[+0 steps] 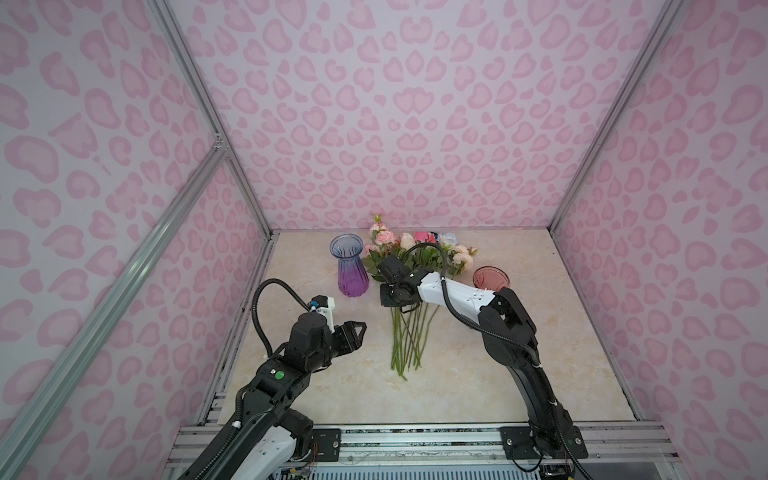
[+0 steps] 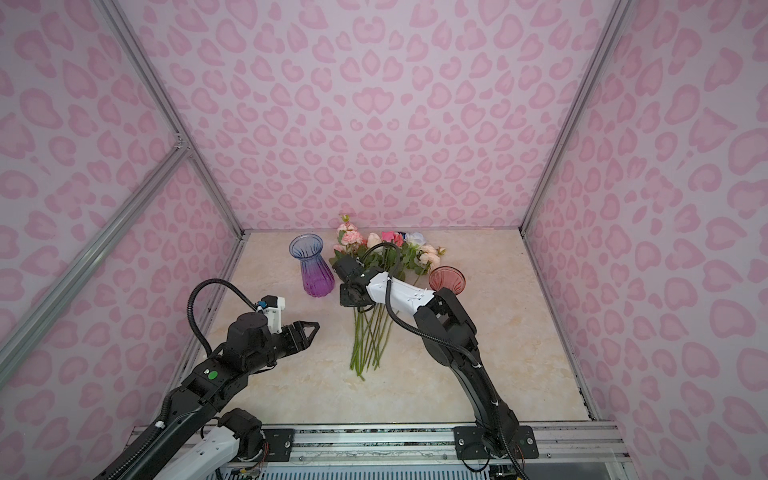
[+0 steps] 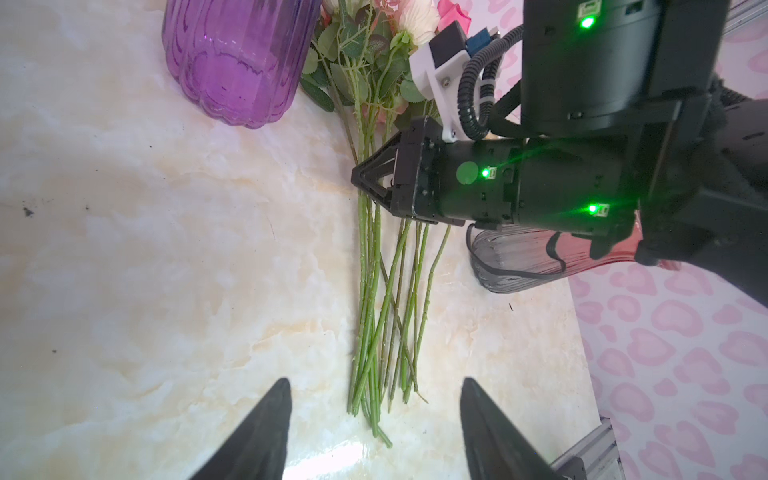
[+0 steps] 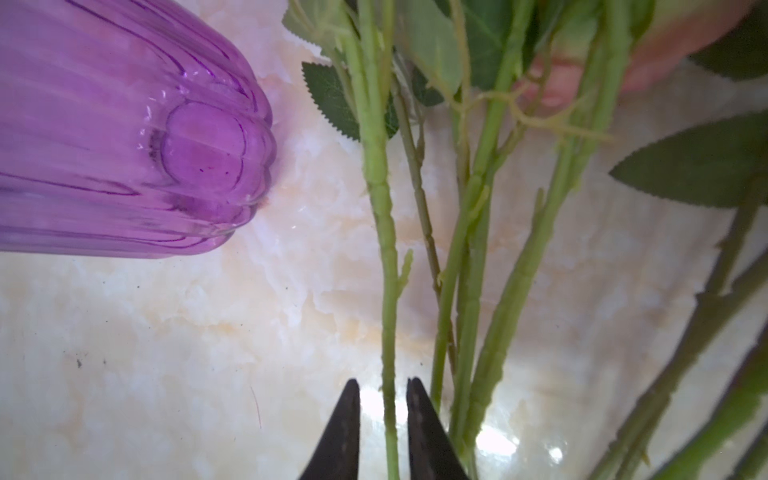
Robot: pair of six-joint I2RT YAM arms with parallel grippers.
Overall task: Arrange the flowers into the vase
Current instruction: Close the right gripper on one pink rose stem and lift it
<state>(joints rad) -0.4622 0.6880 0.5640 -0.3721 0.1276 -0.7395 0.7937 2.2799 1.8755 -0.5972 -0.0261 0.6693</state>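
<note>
The flowers (image 1: 415,245) lie in a bunch on the marble table, blooms toward the back wall and green stems (image 1: 409,332) fanned toward the front. The purple glass vase (image 1: 352,266) (image 2: 316,266) stands upright just left of them. My right gripper (image 4: 383,384) points down at the bunch's left edge. Its fingers straddle one stem (image 4: 384,291) with slim gaps on both sides. The left wrist view shows it from the side (image 3: 360,180), low over the stems (image 3: 382,311). My left gripper (image 1: 361,328) (image 3: 376,380) hovers open and empty, left of the stem ends.
A second, reddish ribbed vase (image 1: 490,279) (image 3: 519,262) stands right of the bunch, partly behind my right arm. The purple vase's base (image 4: 124,137) is close to the gripped-around stem. Pink patterned walls enclose the table; an aluminium rail (image 1: 415,436) runs along the front.
</note>
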